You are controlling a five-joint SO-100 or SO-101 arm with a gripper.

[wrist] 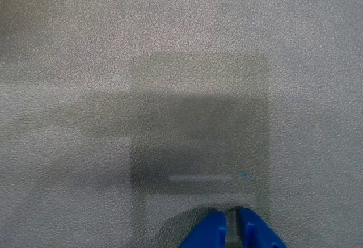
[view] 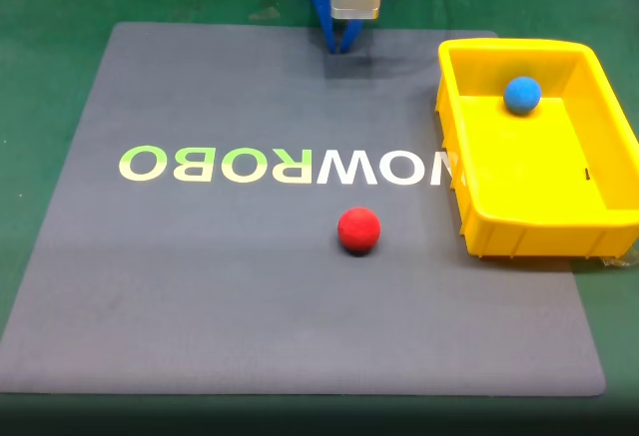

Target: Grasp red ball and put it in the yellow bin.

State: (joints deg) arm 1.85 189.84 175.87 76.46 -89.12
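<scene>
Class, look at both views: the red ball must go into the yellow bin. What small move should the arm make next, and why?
Probably reach forward over the grey mat toward the red ball, opening as it goes. The gripper sits at the mat's far edge with its fingers nearly together, well away from the ball. The yellow bin holds a blue ball.

Red ball (view: 358,230), small matte sphere, rests alone on the grey mat (view: 200,276) just below the printed lettering, left of and apart from the yellow bin (view: 519,231), a bright rectangular tub with raised walls sitting upright at the mat's right edge.
</scene>
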